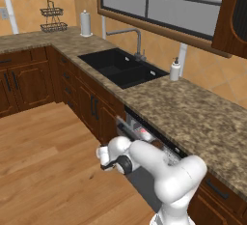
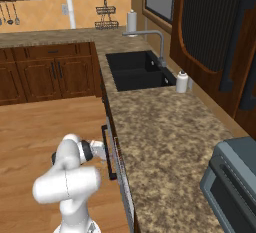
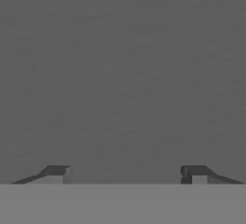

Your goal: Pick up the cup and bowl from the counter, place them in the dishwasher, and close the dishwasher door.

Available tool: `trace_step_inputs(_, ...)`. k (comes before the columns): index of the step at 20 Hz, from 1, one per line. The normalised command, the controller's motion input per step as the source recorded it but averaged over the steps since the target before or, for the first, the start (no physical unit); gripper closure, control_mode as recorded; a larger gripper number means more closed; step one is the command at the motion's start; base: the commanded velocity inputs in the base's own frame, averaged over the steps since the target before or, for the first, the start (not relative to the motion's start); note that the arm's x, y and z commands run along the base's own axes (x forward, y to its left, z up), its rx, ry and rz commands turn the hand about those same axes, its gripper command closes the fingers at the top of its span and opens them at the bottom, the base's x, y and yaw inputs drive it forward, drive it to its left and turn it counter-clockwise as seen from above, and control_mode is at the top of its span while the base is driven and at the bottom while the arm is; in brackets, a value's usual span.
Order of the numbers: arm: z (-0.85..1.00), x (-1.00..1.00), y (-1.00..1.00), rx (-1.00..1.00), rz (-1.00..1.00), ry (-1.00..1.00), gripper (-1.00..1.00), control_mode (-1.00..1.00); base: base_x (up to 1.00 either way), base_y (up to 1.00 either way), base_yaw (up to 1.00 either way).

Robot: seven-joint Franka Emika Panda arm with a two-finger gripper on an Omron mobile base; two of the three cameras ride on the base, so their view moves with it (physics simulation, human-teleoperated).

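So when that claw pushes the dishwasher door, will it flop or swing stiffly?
Probably stiffly: the dishwasher door looks like a flat rigid panel. It likely pivots rather than slides. The open claw faces its smooth grey surface, so it might slip a little.

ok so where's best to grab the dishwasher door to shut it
Probably the dark bar handle near the free edge of the dishwasher door, approached from the room side. It stands off the flat grey panel, so the open end effector could straddle it; the panel offers nothing to pinch.
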Motion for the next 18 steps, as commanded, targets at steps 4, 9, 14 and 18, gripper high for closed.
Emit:
trace_step_inputs(4, -0.25, 0.56, -1.00, 0.00, -0.01, 0.00, -1.00, -1.00, 0.00, 0.00, 0.00)
trace_step_inputs(9, -0.35, 0.51, -1.00, 0.00, 0.00, 0.00, -1.00, -1.00, 0.00, 0.00, 0.00)
trace_step_inputs(14, -0.40, 0.41, -0.97, 0.00, 0.05, 0.00, -1.00, -1.00, 0.00, 0.00, 0.00)
trace_step_inputs(18, -0.29, 0.12, -0.54, 0.00, 0.07, 0.00, -1.00, -1.00, 0.00, 0.00, 0.00)
